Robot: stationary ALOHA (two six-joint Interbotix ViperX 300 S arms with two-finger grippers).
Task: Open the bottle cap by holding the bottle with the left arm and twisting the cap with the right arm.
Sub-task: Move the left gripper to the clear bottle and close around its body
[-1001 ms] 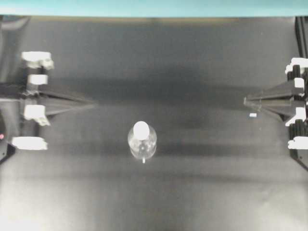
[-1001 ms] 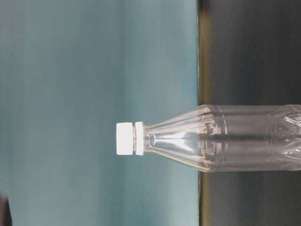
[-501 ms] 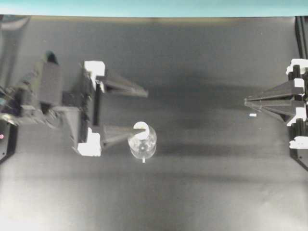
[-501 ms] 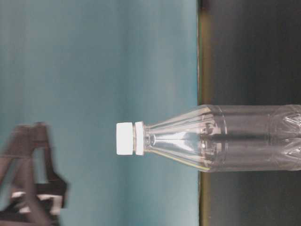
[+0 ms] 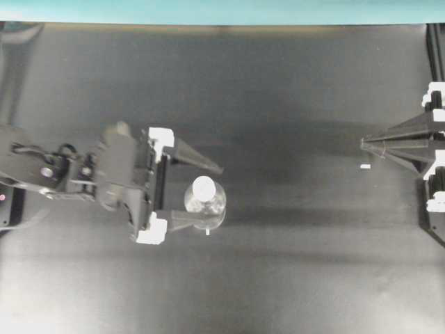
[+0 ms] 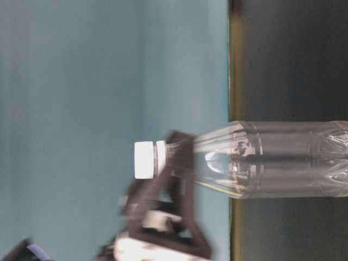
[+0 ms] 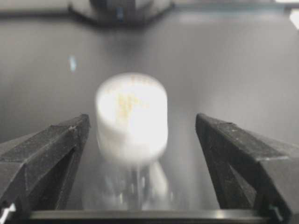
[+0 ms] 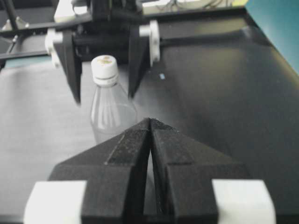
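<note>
The bottle (image 5: pixel 205 204) stands upright on the dark surface (image 5: pixel 292 278), a little left of centre in the overhead view, with the bottle cap (image 5: pixel 203 186) screwed on at its top. Upright standing leaves the neck and cap free from above and from both sides, which suits a side grasp on the body and a separate grasp on the cap.

The left arm (image 5: pixel 62 170) reaches in from the left, and the left gripper (image 5: pixel 208 192) has its fingers (image 7: pixel 51 149) spread wide, one on each side of the bottle. The left wrist view shows clear gaps between the cap and both fingers, so nothing is held. The straddling position appears intended for closing on the bottle to steady it; whether the fingers sit level with the neck or the shoulder cannot be told exactly.

The right arm (image 5: pixel 427 149) waits at the right edge, well apart from the bottle. The right gripper (image 8: pixel 150 122) has its fingers pressed together, holding nothing, pointed toward the bottle. Judgement: the holding step is not yet done and twisting has not begun.

A small white tape mark (image 5: pixel 365 167) lies on the surface near the right fingers.
</note>
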